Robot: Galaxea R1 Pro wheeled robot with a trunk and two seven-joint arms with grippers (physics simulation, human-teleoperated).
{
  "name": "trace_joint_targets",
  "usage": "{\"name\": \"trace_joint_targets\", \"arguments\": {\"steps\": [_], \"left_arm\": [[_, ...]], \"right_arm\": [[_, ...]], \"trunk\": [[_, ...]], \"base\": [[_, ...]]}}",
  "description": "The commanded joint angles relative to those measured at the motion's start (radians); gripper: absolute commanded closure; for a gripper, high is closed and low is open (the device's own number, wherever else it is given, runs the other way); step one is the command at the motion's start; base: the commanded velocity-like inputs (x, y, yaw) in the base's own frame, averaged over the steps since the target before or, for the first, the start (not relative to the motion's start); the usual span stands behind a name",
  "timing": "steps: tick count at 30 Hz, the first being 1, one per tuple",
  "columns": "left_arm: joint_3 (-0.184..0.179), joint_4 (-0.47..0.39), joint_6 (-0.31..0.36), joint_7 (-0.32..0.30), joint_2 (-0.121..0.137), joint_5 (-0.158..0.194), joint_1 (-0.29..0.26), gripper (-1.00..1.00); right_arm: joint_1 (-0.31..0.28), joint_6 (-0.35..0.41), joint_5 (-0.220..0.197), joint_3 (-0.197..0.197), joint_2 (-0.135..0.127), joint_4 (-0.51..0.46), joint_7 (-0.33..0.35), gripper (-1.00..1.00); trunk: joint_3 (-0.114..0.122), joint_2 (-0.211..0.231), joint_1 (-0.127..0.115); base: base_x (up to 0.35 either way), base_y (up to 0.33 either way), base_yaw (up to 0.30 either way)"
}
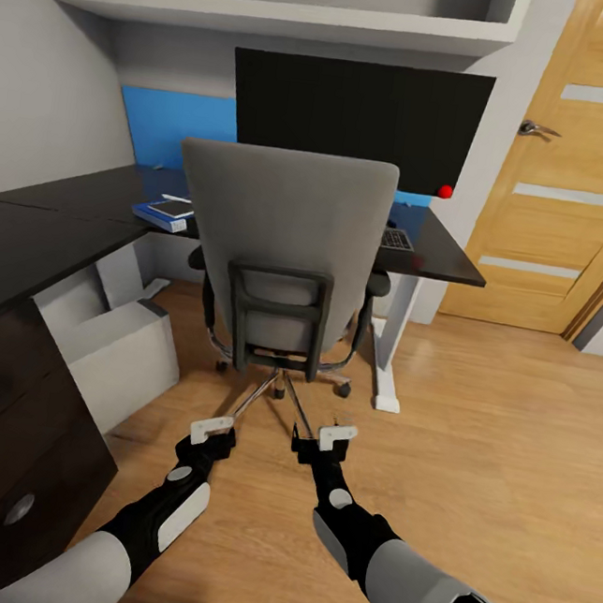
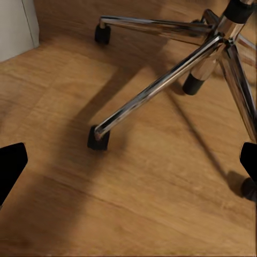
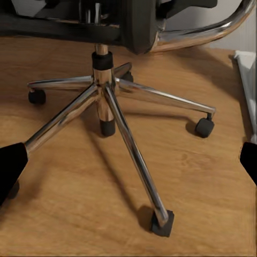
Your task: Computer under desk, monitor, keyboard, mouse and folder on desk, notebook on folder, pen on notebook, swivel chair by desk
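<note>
Facing the desk [image 1: 56,224], the chair [image 1: 280,242] stood pushed in, likely light-rolling on casters, best pushed by its stiff backrest, as both open grippers [image 1: 211,429] [image 1: 337,435] hovered near its base.

The swivel chair [image 1: 282,243] is seen from behind, drawn up to the black worktop [image 1: 56,224], where the monitor [image 1: 359,120], keyboard [image 1: 397,239] and blue folder [image 1: 164,213] are carried. Both end effectors, left [image 1: 211,429] and right [image 1: 337,435], are held low near its chrome base.
</note>
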Motion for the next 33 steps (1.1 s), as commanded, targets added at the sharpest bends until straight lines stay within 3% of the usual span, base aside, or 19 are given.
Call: {"name": "trace_joint_targets", "arguments": {"steps": [1, 19, 33], "left_arm": [[-0.008, 0.0, -0.007, 0.007, 0.001, 0.01, -0.001, -1.0], [-0.017, -0.001, -0.007, 0.007, -0.006, 0.01, -0.001, -1.0], [-0.016, -0.001, -0.007, 0.008, -0.007, 0.011, -0.001, -1.0]], "right_arm": [[-0.001, -0.003, -0.006, 0.009, 0.0, 0.001, -0.006, -1.0], [-0.001, -0.003, -0.008, 0.007, 0.0, 0.001, -0.005, -1.0], [-0.001, -0.003, -0.008, 0.007, 0.0, 0.001, -0.005, -1.0]], "trunk": [[-0.001, 0.0, -0.001], [0.065, 0.004, -0.009], [0.109, 0.102, -0.062]], "base": [[-0.332, -0.065, 0.0], [-0.332, -0.05, 0.0], [-0.333, 0.0, 0.0]]}}
